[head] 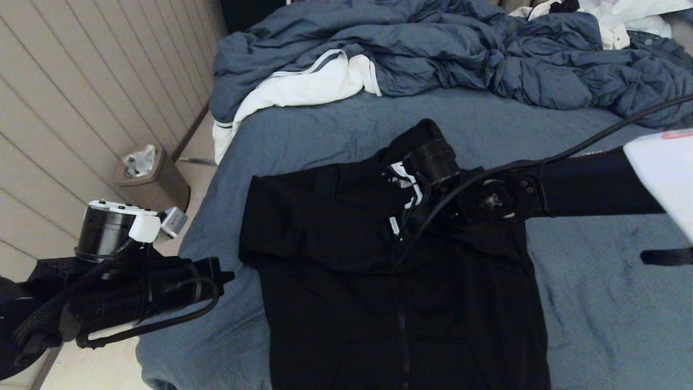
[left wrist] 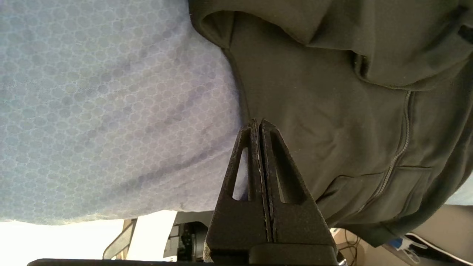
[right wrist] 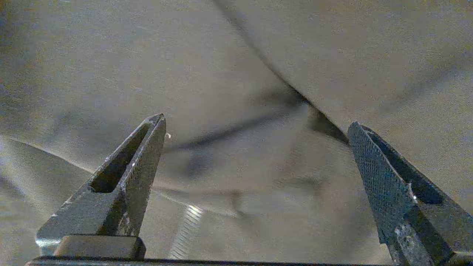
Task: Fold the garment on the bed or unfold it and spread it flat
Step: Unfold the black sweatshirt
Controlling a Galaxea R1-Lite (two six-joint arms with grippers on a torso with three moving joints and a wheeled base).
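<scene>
We are over the bed (head: 590,227) now, its blue-grey sheet slightly wrinkled, and the garment (head: 346,292), a black zip-front hoodie, lies on it towards the near middle, front side up with the zip running down its centre. Its left sleeve is folded across the chest, and the hood end points to the far side.

Our right arm reaches in from the right, across the hoodie's upper part, and the right gripper (right wrist: 255,127) hangs just above the black fabric near the collar. In the right wrist view its two fingers stand wide apart with nothing between them but cloth and creases below. Whether the tips touch the fabric, we cannot tell.

Our left arm sits low at the near left, off the edge of the bed. The left gripper (left wrist: 260,123) is pressed together, fingers (left wrist: 245,155) meeting flat with nothing caught in them. In the left wrist view its tip points to where the hoodie's side edge meets the sheet, with the zip and the front pocket in sight beyond.

At the far side a rumpled blue-grey duvet (head: 460,49) is heaped across the bed, and a white cloth with grey trim (head: 303,86) spills from under it over the far left edge. On the floor at the left, beside the panelled wall, stands a small brown bin (head: 154,184).
</scene>
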